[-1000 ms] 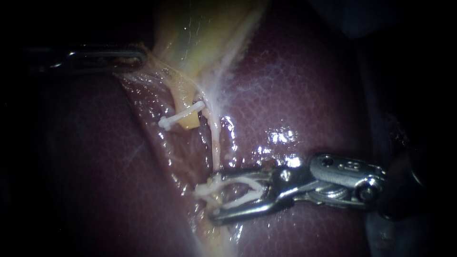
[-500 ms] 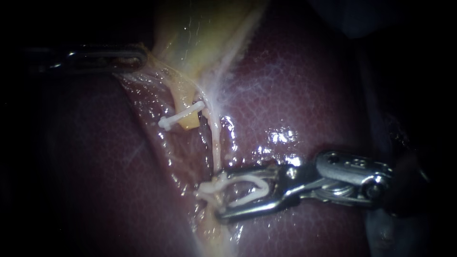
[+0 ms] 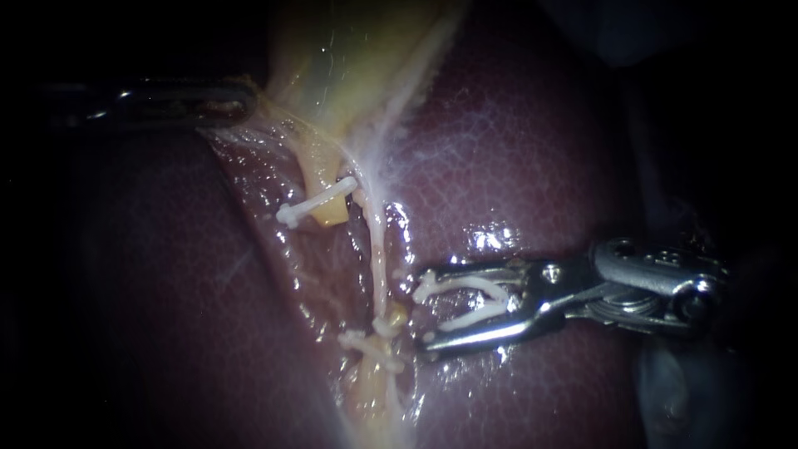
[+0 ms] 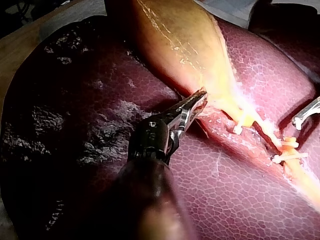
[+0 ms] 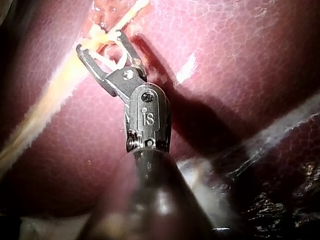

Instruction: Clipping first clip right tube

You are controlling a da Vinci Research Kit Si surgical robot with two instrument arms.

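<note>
— Where is the slender steel right instrument?
— Lower right of centre. Its jaws stand wide apart, carrying an open white plastic clip just beside the pale, thin right tube, not around it.
— The dark left instrument?
— Upper left, clamped on the yellowish gallbladder.

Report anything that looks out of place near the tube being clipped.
The open clip held in the right instrument's jaws sits beside the tube, over bare liver, not around the tube. That looks odd: closed here, the clip would probably catch nothing.
</note>
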